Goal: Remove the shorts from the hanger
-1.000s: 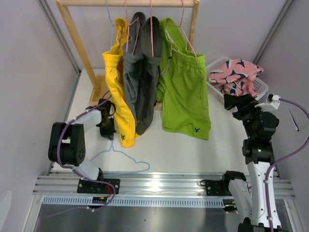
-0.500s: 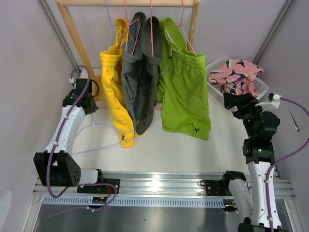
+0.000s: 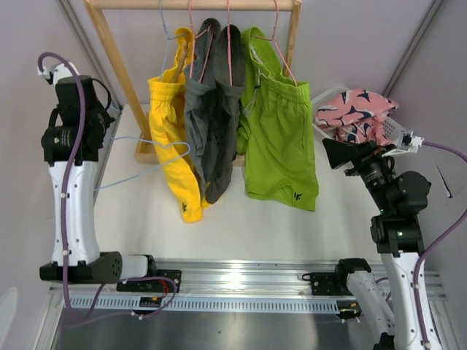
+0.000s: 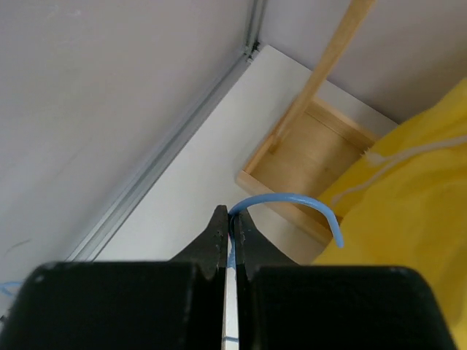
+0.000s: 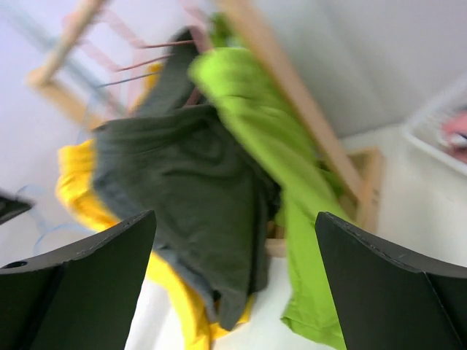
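1. The left gripper (image 4: 230, 232) is pinched fully closed on a blue wire hanger (image 4: 292, 198). Its fingers meet on the thin wire just below the curved hook, with no gap between them.
2. From above, the left arm stands tall at 9 o'clock. The hanger reaches from it toward the centre, and its far corner crosses the front of the yellow shorts (image 3: 171, 131).
3. In the left wrist view the hook's tip ends right at the yellow fabric (whether it touches is not clear).
4. The right gripper (image 5: 235, 219) is spread wide with nothing between its jaws or touching them. It sits at 3 o'clock and faces the hanging clothes.
5. Four pairs hang from the wooden rack (image 3: 131, 4) at 12 o'clock. The yellow pair is on the left, two dark grey pairs (image 3: 211, 124) are in the middle, and the lime green shorts (image 3: 281, 138) are on the right. The grey pairs overlap both of their neighbours.
6. The pink patterned shorts (image 3: 357, 109) lie heaped in a white basket (image 3: 392, 128) at 2 o'clock, just beyond the right gripper.
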Controlling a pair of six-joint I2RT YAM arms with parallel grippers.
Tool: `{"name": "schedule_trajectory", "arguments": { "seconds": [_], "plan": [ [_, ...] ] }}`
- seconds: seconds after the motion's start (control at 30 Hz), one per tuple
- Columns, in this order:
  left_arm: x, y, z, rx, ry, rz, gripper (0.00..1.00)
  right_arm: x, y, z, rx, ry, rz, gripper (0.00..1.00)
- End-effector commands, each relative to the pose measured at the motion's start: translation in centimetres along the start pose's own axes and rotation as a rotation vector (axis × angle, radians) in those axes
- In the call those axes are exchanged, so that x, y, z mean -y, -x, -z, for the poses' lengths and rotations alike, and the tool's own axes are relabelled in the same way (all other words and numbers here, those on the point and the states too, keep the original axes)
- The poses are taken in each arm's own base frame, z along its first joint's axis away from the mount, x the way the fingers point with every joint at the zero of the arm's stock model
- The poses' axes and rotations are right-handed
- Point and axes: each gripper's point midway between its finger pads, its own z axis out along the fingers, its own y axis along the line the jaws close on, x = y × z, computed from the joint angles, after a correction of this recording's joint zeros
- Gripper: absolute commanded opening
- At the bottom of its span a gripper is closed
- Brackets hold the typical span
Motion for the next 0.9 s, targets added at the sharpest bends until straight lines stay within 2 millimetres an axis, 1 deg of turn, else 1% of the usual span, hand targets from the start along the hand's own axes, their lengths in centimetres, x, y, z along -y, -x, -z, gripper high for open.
{"name": "schedule_trajectory", "arguments": {
  "seconds": [0.0, 0.03, 0.07, 0.1, 0.13, 0.17, 0.2, 0.23, 0.27, 0.3, 0.33, 0.37, 0.4, 0.43, 0.47, 0.5, 0.53, 0.57, 0.6, 0.63, 0.67, 0.7, 0.73, 0.77, 0.8, 0.83, 0.87],
  "plan": [
    [0.4, -2.5, 2.7, -0.069, -0.137, -0.026, 0.00, -8.2, 2.9, 2.2, 0.026, 0.286, 0.144, 0.99],
    [1.7, -4.5, 2.5, -0.117, -0.217, -0.030, 0.00, -10.5, 3.3, 2.9, 0.015, 0.366, 0.155, 0.99],
    [2.3, -4.8, 3.2, -0.117, -0.269, -0.022, 0.00, -11.7, 3.3, 3.3, 0.000, 0.417, 0.157, 0.99],
    [2.6, -4.5, 4.7, -0.091, -0.329, -0.003, 0.00, -12.9, 2.8, 3.4, -0.041, 0.478, 0.150, 0.98],
    [4.0, -5.7, 5.2, -0.124, -0.421, -0.003, 0.00, -14.8, 2.9, 4.1, -0.062, 0.547, 0.135, 0.92],
    [4.3, -5.7, 5.9, -0.125, -0.459, 0.002, 0.00, -16.1, 3.3, 4.4, -0.054, 0.602, 0.135, 0.87],
    [4.6, -5.6, 7.2, -0.120, -0.510, 0.007, 0.00, -16.7, 2.9, 4.0, -0.076, 0.625, 0.115, 0.78],
    [5.1, -5.4, 8.0, -0.108, -0.554, 0.013, 0.00, -18.3, 2.4, 4.5, -0.103, 0.692, 0.095, 0.74],
    [5.9, -5.4, 9.0, -0.115, -0.623, 0.023, 0.00, -19.0, 1.9, 4.5, -0.120, 0.717, 0.085, 0.68],
    [6.2, -5.2, 10.0, -0.103, -0.661, 0.031, 0.00, -19.0, 1.1, 3.1, -0.128, 0.695, 0.090, 0.55],
    [6.6, -5.1, 10.7, -0.100, -0.704, 0.034, 0.00, -19.7, 0.4, 2.7, -0.140, 0.707, 0.093, 0.50],
    [7.4, -5.1, 11.7, -0.107, -0.769, 0.042, 0.00, -22.2, -1.2, 3.9, -0.199, 0.787, 0.075, 0.46],
    [7.6, -5.0, 12.1, -0.108, -0.790, 0.047, 0.00, -22.7, -1.5, 2.8, -0.176, 0.737, 0.078, 0.30],
    [7.7, -4.7, 12.9, -0.093, -0.815, 0.053, 0.00, -23.9, -3.3, 1.7, -0.200, 0.731, 0.150, 0.26],
    [7.8, -4.6, 13.4, -0.090, -0.842, 0.056, 0.00, -26.0, -5.6, 2.5, -0.244, 0.727, 0.157, 0.22],
    [7.9, -4.5, 13.9, -0.083, -0.861, 0.058, 0.00, -27.1, -6.8, 2.3, -0.255, 0.713, 0.190, 0.16],
    [8.0, -4.4, 14.4, -0.080, -0.877, 0.064, 0.00, -28.2, -10.4, 1.3, -0.307, 0.695, 0.254, 0.15],
    [8.0, -4.4, 14.8, -0.080, -0.890, 0.069, 0.00, -29.3, -11.7, 1.3, -0.334, 0.699, 0.259, 0.14],
    [8.2, -4.5, 15.2, -0.081, -0.916, 0.069, 0.00, -31.5, -11.4, 1.8, -0.338, 0.742, 0.233, 0.14],
    [8.3, -4.5, 15.5, -0.077, -0.928, 0.072, 0.00, -32.3, -12.6, 1.7, -0.365, 0.759, 0.225, 0.20],
    [8.2, -4.5, 15.8, -0.074, -0.937, 0.076, 0.00, -33.2, -14.7, 1.2, -0.401, 0.768, 0.221, 0.35],
    [8.4, -4.7, 16.1, -0.080, -0.955, 0.073, 0.00, -34.4, -14.8, 1.5, -0.404, 0.796, 0.210, 0.63],
    [8.4, -4.7, 16.4, -0.076, -0.966, 0.073, 0.00, -34.8, -15.4, 1.4, -0.409, 0.796, 0.211, 0.69],
    [8.4, -4.7, 16.8, -0.074, -0.978, 0.073, 0.00, -35.0, -16.5, 1.0, -0.418, 0.786, 0.225, 0.75],
    [8.5, -4.7, 17.2, -0.073, -0.994, 0.070, 0.00, -35.3, -16.8, 0.9, -0.422, 0.788, 0.225, 0.85],
    [8.6, -5.0, 17.5, -0.078, -1.011, 0.067, 0.00, -35.6, -16.7, 0.7, -0.416, 0.787, 0.225, 0.88],
    [8.6, -5.0, 17.9, -0.075, -1.024, 0.066, 0.00, -35.5, -17.1, 0.5, -0.424, 0.776, 0.235, 0.92]
  ]
}}
